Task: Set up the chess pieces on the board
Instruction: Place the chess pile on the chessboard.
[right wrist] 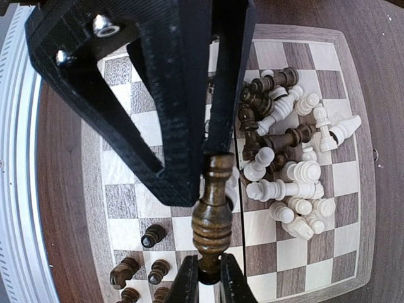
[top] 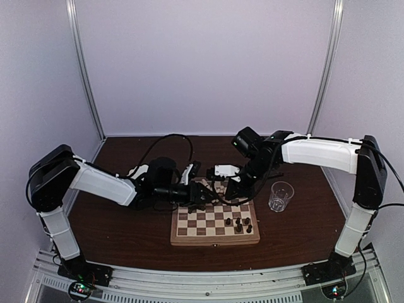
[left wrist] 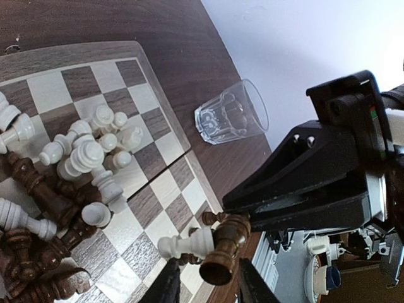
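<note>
Above the board, right claw clamps a dark chess piece; its long axis points into the left claw, fingers narrowly apart astride its free end.

white left arm and right arm carry black joints and cables; the left end effector shows silver screws.

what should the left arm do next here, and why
Probably close the left claw firmly on the base of the dark chess piece. The right claw holds it by its top above the board, and the left claw flanks its base, though whether it pinches yet is unclear.
</note>
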`<state>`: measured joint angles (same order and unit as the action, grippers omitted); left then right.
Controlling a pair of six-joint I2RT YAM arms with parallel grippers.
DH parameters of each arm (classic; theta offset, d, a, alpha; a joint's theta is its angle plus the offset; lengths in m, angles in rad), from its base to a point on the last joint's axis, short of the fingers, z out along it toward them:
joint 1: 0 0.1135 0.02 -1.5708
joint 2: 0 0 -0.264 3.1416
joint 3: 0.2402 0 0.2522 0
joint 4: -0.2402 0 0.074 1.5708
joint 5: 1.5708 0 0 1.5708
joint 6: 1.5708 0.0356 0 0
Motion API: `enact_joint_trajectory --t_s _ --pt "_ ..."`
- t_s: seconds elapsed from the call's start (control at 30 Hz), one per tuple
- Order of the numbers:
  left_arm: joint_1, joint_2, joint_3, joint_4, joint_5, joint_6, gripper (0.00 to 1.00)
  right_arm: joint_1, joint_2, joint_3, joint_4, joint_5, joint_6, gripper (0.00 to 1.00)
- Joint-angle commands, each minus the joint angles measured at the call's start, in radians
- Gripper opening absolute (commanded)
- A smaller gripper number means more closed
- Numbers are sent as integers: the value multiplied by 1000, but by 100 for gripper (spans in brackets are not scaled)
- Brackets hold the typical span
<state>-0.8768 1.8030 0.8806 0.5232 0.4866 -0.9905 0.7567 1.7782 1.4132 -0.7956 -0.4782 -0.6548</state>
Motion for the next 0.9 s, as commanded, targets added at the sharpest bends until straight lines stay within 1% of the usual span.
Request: enact_joint_trajectory --t_s 0.0,0.23,0.57,0.63,0.73,0.8,0.87 --pt "4 16 36 79 16 -12 31 -4 -34 -17 0 -21 -4 2" --pt "4 29 43 107 23 -23 26 -5 -32 -21 -1 -20 -8 2" --pt "4 33 43 124 25 -30 11 -3 -22 -25 11 -3 -1 2" --pt "7 22 40 92 7 -15 8 -9 -9 -28 19 19 2 2" --pt "9 -4 43 -14 -47 27 5 -25 11 -29 23 34 6 2" --pt "9 -20 44 -94 -76 57 3 -32 21 -29 27 51 10 2" --pt "9 -29 38 -121 -74 73 3 -31 36 -20 20 65 9 2"
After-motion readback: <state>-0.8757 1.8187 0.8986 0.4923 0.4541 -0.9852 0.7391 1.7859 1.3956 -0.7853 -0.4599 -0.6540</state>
